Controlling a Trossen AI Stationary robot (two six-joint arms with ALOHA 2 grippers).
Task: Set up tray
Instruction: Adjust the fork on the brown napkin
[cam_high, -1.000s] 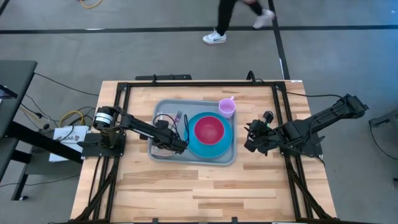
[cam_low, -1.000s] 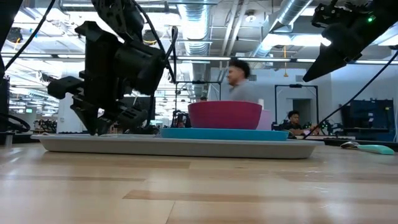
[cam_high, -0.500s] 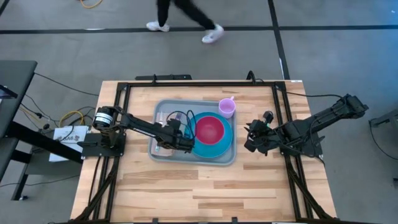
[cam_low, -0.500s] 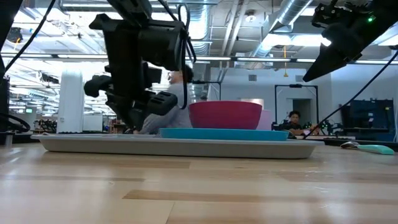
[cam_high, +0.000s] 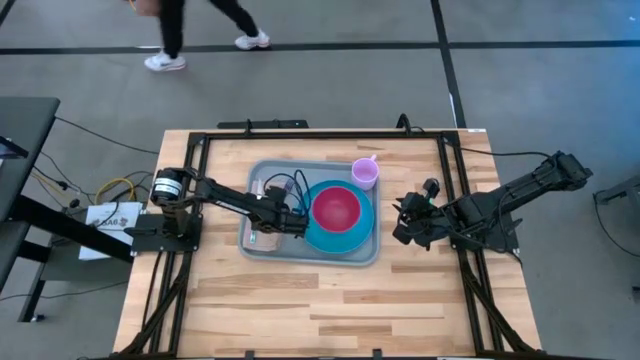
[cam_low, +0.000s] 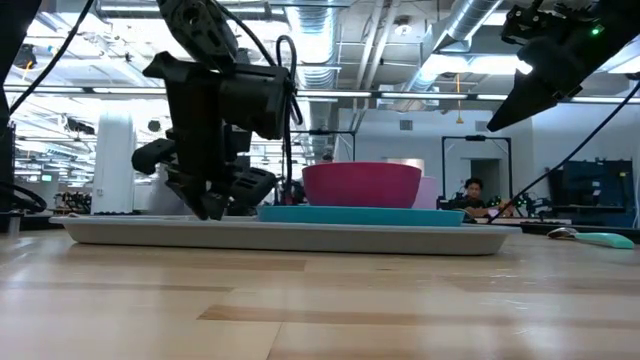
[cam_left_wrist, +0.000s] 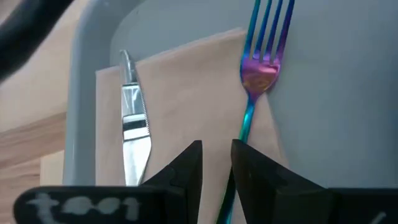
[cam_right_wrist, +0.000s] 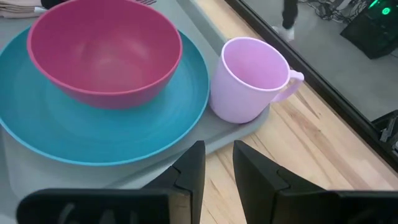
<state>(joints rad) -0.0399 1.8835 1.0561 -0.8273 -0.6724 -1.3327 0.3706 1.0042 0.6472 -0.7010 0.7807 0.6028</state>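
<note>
The pale grey-blue tray (cam_high: 262, 172) lies mid-table and holds a blue plate (cam_high: 360, 235) with a pink bowl (cam_high: 337, 208) on it, and a lilac mug (cam_high: 365, 173) at its far right corner. In the left wrist view, a beige napkin (cam_left_wrist: 193, 93) lies flat in the tray, with a knife (cam_left_wrist: 134, 124) on it and an iridescent fork (cam_left_wrist: 261, 62) along its edge. My left gripper (cam_high: 293, 222) is slightly open and low over the napkin, just left of the plate. My right gripper (cam_high: 400, 228) is slightly open and empty, right of the tray. My left gripper's slightly open fingers point down over the fork's handle (cam_left_wrist: 244, 127), which runs under the right fingertip (cam_left_wrist: 239, 149) and shows again in the gap. I cannot tell whether they touch it. The fork lies flat on the napkin and tray.
Dark frame rails (cam_high: 200, 150) run along the table's far, left and right sides. Bare wood (cam_high: 320, 300) lies on the near side of the tray. A person walks on the floor beyond the far edge (cam_high: 190, 30).
My left gripper has gone toward the table's right edge, close to the blue plate, then a little toward the far edge, staying low over the tray. Its fingers stay slightly apart. The person beyond the table has walked to the left.
</note>
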